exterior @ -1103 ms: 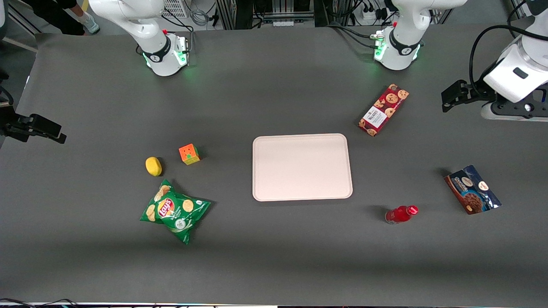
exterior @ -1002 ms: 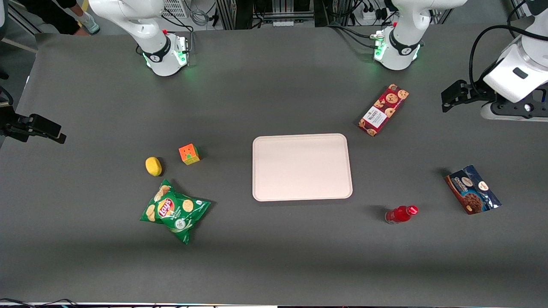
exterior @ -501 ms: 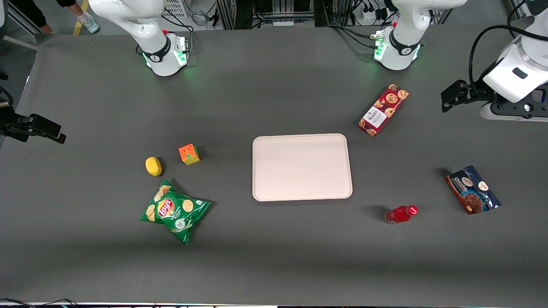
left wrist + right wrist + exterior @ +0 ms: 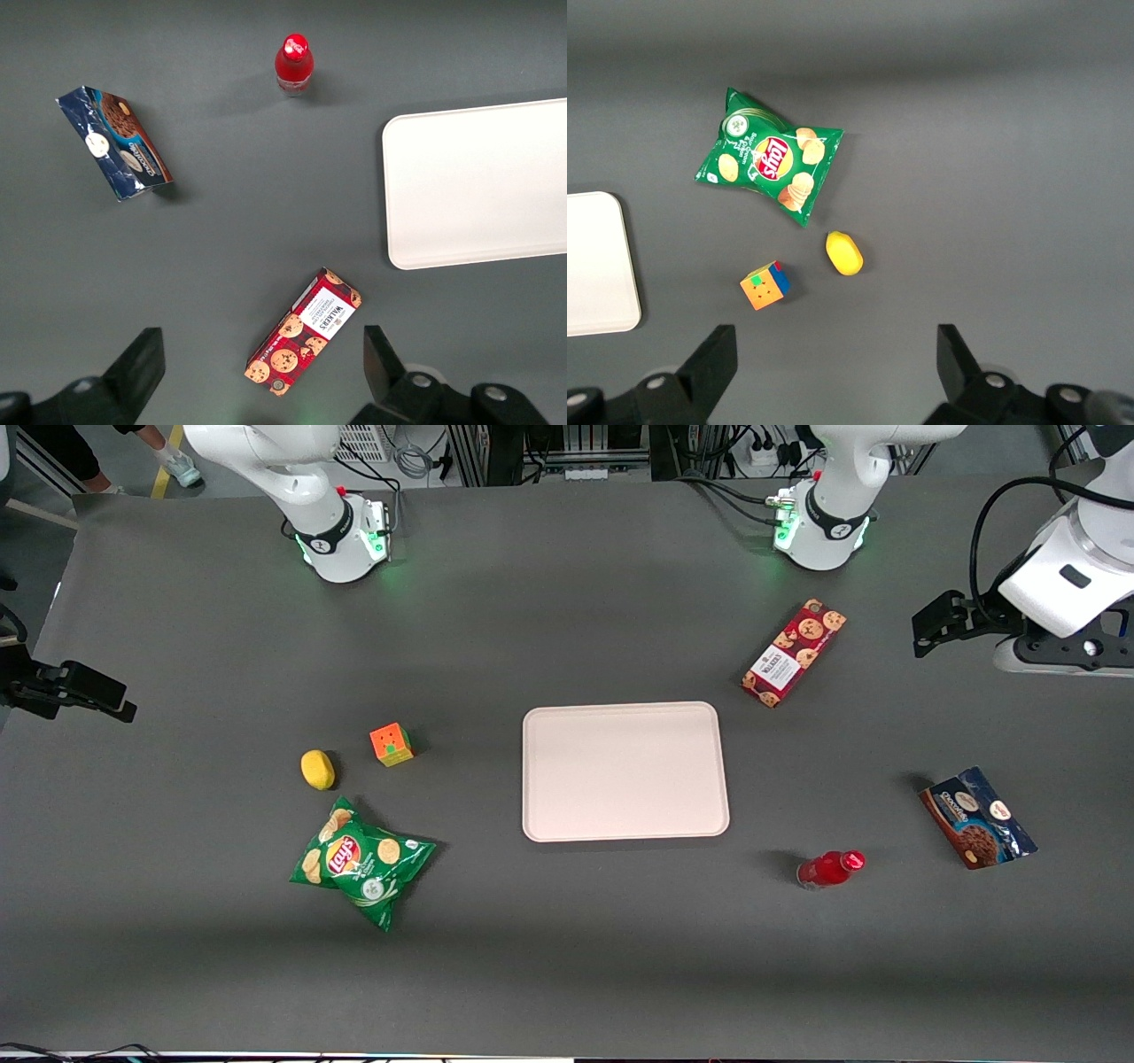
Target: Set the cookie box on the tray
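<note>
The cookie box point(image 4: 977, 817), dark blue and brown, lies flat on the table toward the working arm's end; it also shows in the left wrist view point(image 4: 115, 143). The pale cream tray point(image 4: 625, 771) lies in the middle of the table with nothing on it, and shows in the left wrist view point(image 4: 478, 181). My left gripper point(image 4: 930, 624) hangs high above the table, farther from the front camera than the cookie box and well apart from it. Its fingers point(image 4: 142, 363) stand wide open and hold nothing.
A red elongated cookie box point(image 4: 794, 653) lies between tray and working arm's base, below my gripper point(image 4: 261, 354). A red bottle point(image 4: 830, 868) lies between tray and cookie box, nearer the camera. Chip bag point(image 4: 361, 863), lemon point(image 4: 317, 769) and cube point(image 4: 392, 744) lie toward the parked arm's end.
My left gripper has drifted very slightly. The objects on the table have not moved.
</note>
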